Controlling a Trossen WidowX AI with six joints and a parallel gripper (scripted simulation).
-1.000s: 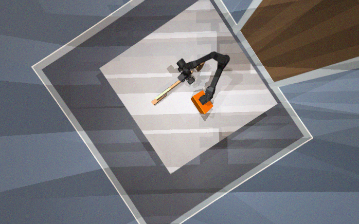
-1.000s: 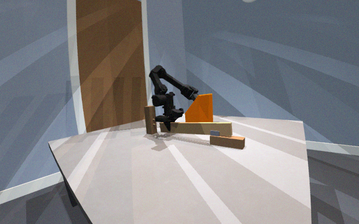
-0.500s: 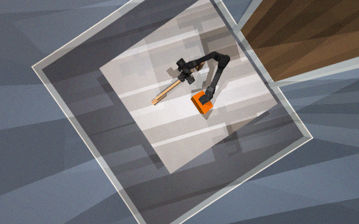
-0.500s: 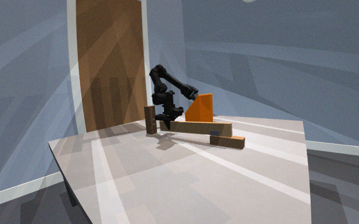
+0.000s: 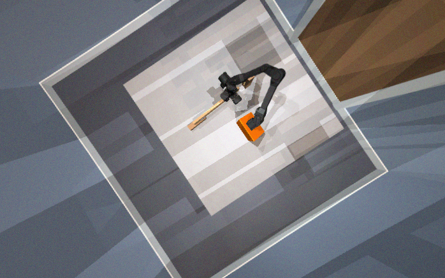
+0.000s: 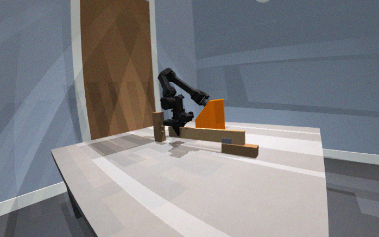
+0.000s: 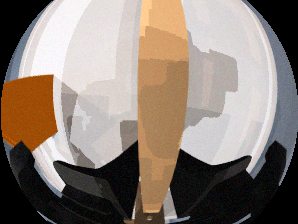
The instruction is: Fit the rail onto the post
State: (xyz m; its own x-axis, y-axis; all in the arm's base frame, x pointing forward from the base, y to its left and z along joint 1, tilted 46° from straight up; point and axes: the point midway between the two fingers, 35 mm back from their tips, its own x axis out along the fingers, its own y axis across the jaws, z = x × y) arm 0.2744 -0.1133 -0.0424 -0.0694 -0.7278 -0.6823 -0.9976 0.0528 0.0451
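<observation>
So the black gripper (image 6: 175,128) is clamped on the rail (image 6: 211,135), a long flat plank of pale wood, right near the end by the post (image 6: 158,126). The post is a short, darker, square-cut upright; the pegs on it are too small to make out. The rail's end sits just beside the post, with a small gap visible in the exterior view. The far end rests on the low brown footboard block (image 6: 239,149), by a little grey bracket (image 6: 226,141). The arm sits on a blocky orange wedge base (image 6: 213,115).

Matt pale wooden rail (image 6: 211,135); darker wooden post (image 6: 158,126).
</observation>
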